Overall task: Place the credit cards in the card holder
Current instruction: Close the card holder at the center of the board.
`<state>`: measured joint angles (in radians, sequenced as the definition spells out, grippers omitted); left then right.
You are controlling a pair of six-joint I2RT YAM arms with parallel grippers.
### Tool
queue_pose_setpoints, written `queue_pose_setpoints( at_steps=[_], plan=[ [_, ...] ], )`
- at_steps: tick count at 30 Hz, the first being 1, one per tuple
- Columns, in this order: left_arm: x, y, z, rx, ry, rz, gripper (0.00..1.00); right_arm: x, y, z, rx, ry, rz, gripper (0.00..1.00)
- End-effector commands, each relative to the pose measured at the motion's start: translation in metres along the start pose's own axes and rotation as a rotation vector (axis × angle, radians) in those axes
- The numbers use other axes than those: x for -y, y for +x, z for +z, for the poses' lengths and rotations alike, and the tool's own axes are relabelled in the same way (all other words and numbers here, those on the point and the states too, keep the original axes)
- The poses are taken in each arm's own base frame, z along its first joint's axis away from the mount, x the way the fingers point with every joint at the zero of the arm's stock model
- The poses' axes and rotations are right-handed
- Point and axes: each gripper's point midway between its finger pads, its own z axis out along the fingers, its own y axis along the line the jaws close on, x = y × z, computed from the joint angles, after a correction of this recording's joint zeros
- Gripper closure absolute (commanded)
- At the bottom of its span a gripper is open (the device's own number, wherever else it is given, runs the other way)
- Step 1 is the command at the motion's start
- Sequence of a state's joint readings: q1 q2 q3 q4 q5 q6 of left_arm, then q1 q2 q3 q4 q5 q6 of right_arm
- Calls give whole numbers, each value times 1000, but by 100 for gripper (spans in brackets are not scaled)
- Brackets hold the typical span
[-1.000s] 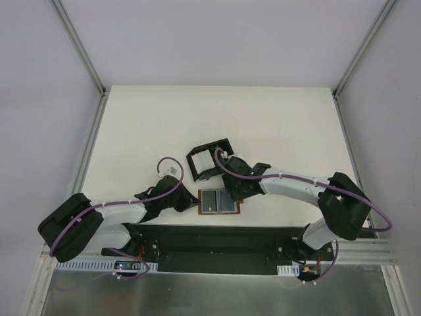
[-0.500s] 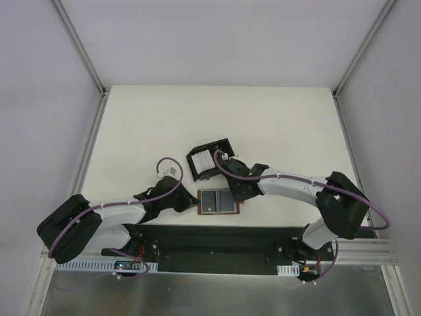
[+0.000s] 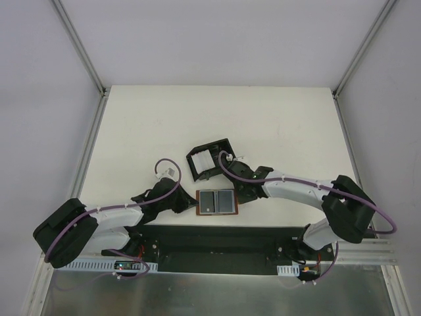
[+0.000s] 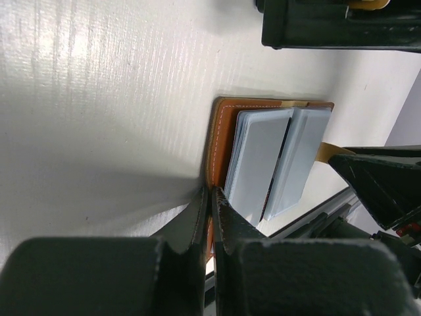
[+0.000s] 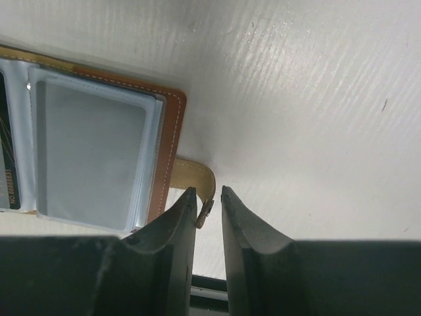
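Right hand (image 5: 208, 191) has its fingers narrowly apart around the wallet (image 5: 172, 151) tab (image 5: 197, 176), not clamped. Left hand (image 4: 210, 192), fingers together, presses the opposite edge. One card lies between the hands in the wallet. The black tray beyond seems to hold others, so the task looks partly done.

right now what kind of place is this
Probably a robot lab test cell: a white table, aluminium frame rails against plain grey walls, and a black mounting plate at the near edge.

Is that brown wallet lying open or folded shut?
Open: the wallet lies spread flat, its two clear card sleeves facing up.
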<state>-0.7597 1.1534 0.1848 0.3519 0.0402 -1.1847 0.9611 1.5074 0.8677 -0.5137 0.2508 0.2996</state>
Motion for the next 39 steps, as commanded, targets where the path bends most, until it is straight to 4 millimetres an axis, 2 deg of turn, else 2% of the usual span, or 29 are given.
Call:
queue_pose_setpoints(
  at_steps=[1,4,11,15,18,29,36,39],
  plan=[
    [-64,13,-6,-27,-217,52,100,4,0,-10,34,-2,22,78],
    [-63,12,-6,-23,-212,54,100,1,1,-10,35,-22,28,82],
    [-59,12,-8,-25,-193,70,100,-7,1,-5,47,-68,42,99],
    [-42,7,-13,-17,-137,125,100,-20,-3,-3,79,-141,67,100],
    [-20,10,-20,-58,-70,169,100,-31,-8,-3,115,-208,102,100],
    [37,-1,-54,-101,-3,313,100,-67,-35,-18,247,-427,183,100],
    [52,4,-53,-166,-3,348,100,-73,-38,-24,291,-490,220,100],
    [65,5,-50,-185,5,372,100,-74,-36,-26,304,-514,234,100]
  ],
)
